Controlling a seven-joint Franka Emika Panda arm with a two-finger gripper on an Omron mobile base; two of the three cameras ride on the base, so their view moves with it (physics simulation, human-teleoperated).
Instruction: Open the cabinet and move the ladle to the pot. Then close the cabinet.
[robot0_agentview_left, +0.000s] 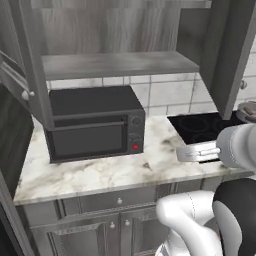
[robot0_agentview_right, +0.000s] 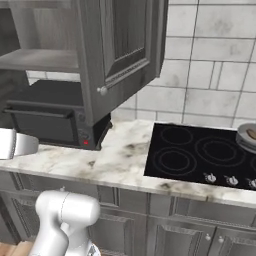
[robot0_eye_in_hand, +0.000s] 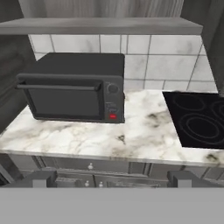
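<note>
with claw (robot0_eye_in_hand: 112, 179) wide open and empty, could clip open cabinet (robot0_agentview_left: 30, 75) doors above when closing them.

arm (robot0_agentview_left: 235, 145): rises from the lower right of the left base view, white links with dark joints, bent at the elbow, forearm lying roughly level
wrist: points forward, its camera looking slightly downward
gripper (robot0_eye_in_hand: 112, 179): jaws spread wide apart, nothing between them
fingers (robot0_eye_in_hand: 41, 179): two dark tips low in the hand view, touching nothing
</note>
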